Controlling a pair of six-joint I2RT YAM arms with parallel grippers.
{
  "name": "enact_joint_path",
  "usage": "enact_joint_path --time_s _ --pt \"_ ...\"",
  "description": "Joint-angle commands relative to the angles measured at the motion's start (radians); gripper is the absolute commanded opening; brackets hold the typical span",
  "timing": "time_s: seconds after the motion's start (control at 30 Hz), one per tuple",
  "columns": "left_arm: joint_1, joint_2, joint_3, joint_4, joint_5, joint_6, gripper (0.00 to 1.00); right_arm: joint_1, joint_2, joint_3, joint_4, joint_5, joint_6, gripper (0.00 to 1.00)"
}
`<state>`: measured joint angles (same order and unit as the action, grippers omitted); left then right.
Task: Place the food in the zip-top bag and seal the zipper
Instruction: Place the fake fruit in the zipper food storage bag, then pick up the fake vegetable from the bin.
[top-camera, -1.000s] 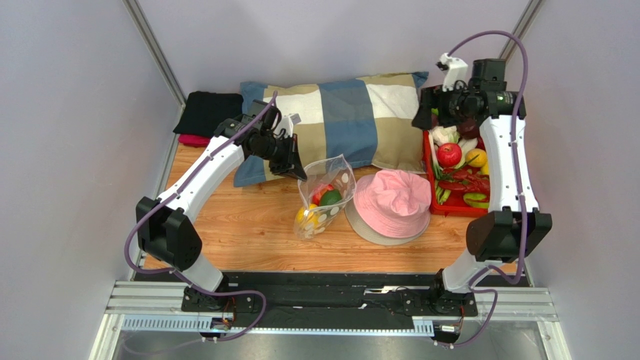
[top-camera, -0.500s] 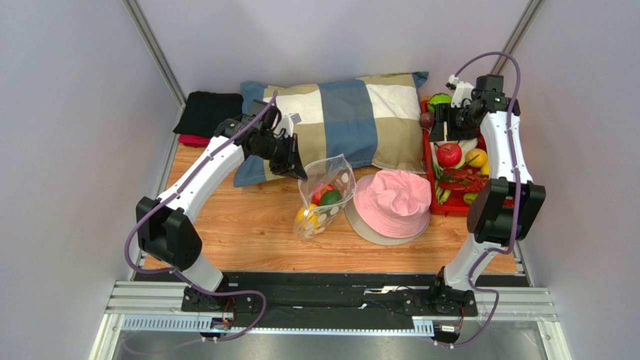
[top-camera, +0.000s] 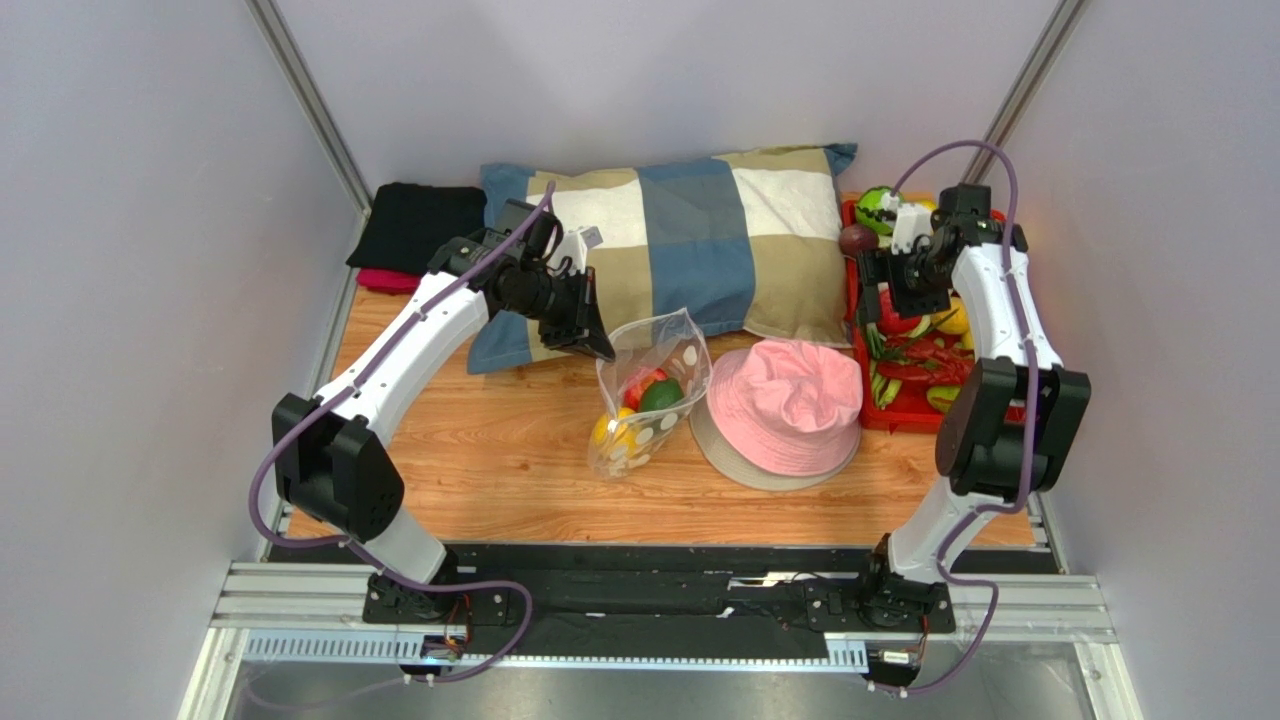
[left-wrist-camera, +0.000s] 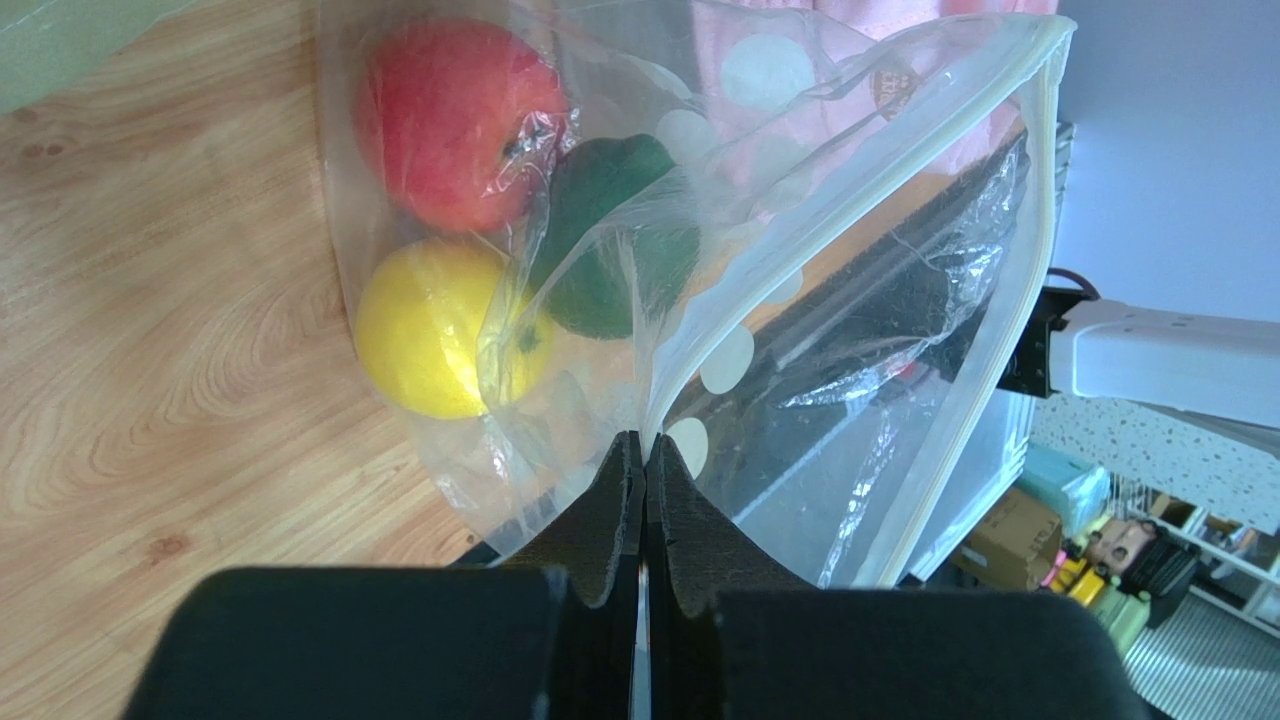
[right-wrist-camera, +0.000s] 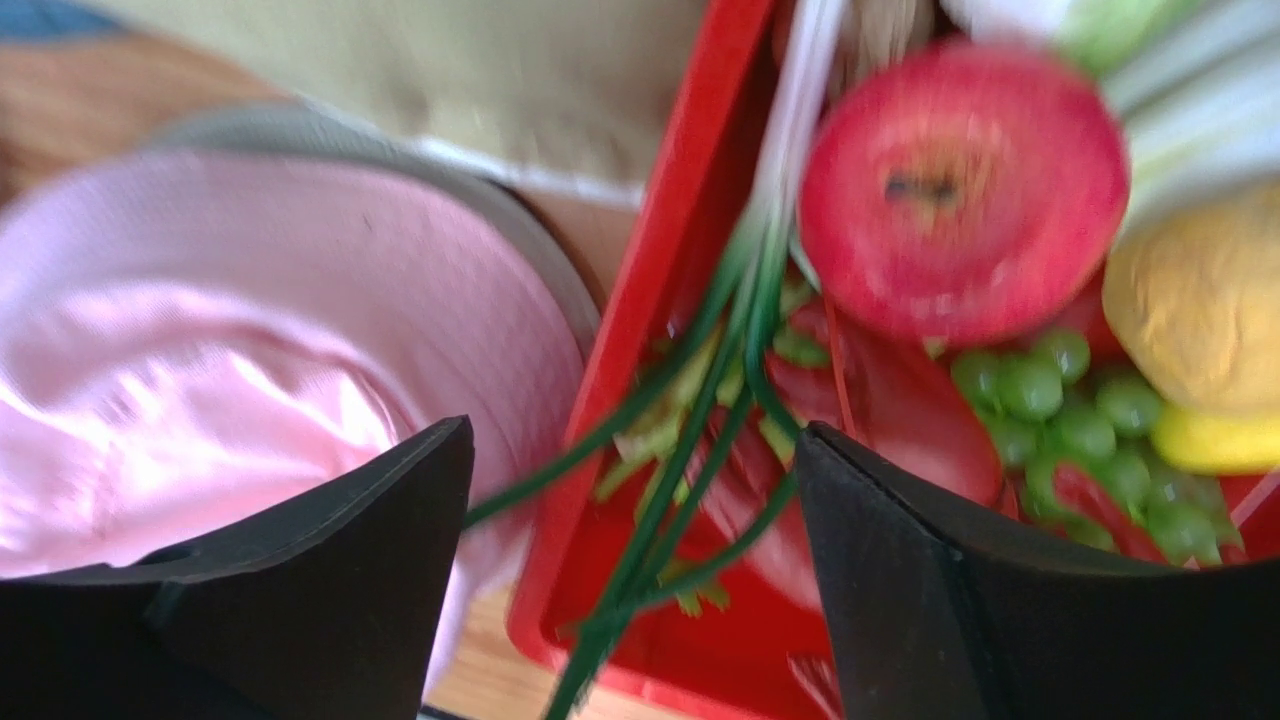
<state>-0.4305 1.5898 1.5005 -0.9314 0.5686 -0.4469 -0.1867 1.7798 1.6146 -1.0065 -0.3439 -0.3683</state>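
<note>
The clear dotted zip-top bag (top-camera: 649, 387) lies on the wooden table beside the pink hat, its mouth held up. In the left wrist view the bag (left-wrist-camera: 842, 345) holds a red fruit (left-wrist-camera: 451, 120), a yellow fruit (left-wrist-camera: 428, 330) and a green one (left-wrist-camera: 616, 233). Its pale zipper strip (left-wrist-camera: 1004, 285) runs along the open edge. My left gripper (left-wrist-camera: 646, 450) is shut on one wall of the bag near its mouth; it also shows in the top view (top-camera: 597, 339). My right gripper (right-wrist-camera: 639, 555) is open above the red tray (right-wrist-camera: 661, 240), over the spring onion's green leaves (right-wrist-camera: 706, 435), near a red apple (right-wrist-camera: 962, 188), green grapes (right-wrist-camera: 1082, 398) and a yellow fruit (right-wrist-camera: 1202, 300).
A pink hat (top-camera: 781, 405) lies right of the bag, touching the red tray (top-camera: 863, 368) at the far right. A checked pillow (top-camera: 706, 240) lies at the back, black and pink cloth (top-camera: 413, 225) at the back left. The red lobster toy (top-camera: 929, 365) lies in the tray.
My right arm has swung down and in over the tray; its gripper now hangs low above the food. The left arm and the bag have not moved.
</note>
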Motion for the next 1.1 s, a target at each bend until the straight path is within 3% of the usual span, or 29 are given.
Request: enact_joint_path --time_s 0.0,0.23,0.63,0.73,0.77,0.87,0.93,0.97,1.07 --pt "0.001 -0.005 0.012 0.016 0.019 0.004 0.0 -0.007 -0.105 -0.084 -0.023 0.144 -0.107 0.85" --pt "-0.001 -0.002 0.014 0.017 0.024 0.004 0.0 -0.005 -0.03 -0.061 -0.07 0.178 -0.112 0.88" --pt "0.001 0.015 0.024 0.016 0.025 0.004 0.0 0.02 0.058 -0.021 -0.141 0.157 -0.121 0.72" --pt "0.001 0.018 0.027 0.016 0.028 0.002 0.0 0.021 0.067 -0.018 -0.153 0.138 -0.118 0.59" --pt "-0.001 0.018 0.027 0.014 0.027 0.002 0.0 0.021 0.075 -0.009 -0.159 0.131 -0.118 0.46" --pt "0.001 0.016 0.027 0.013 0.025 0.007 0.0 0.021 0.082 0.014 -0.184 0.112 -0.11 0.26" --pt "-0.001 0.015 0.026 0.013 0.022 0.007 0.0 0.021 0.09 0.04 -0.202 0.097 -0.107 0.18" --pt "-0.001 0.015 0.026 0.013 0.024 0.005 0.0 0.021 0.09 0.051 -0.21 0.092 -0.104 0.08" --pt "-0.001 0.013 0.027 0.011 0.024 0.005 0.0 0.02 0.095 0.1 -0.239 0.069 -0.095 0.0"
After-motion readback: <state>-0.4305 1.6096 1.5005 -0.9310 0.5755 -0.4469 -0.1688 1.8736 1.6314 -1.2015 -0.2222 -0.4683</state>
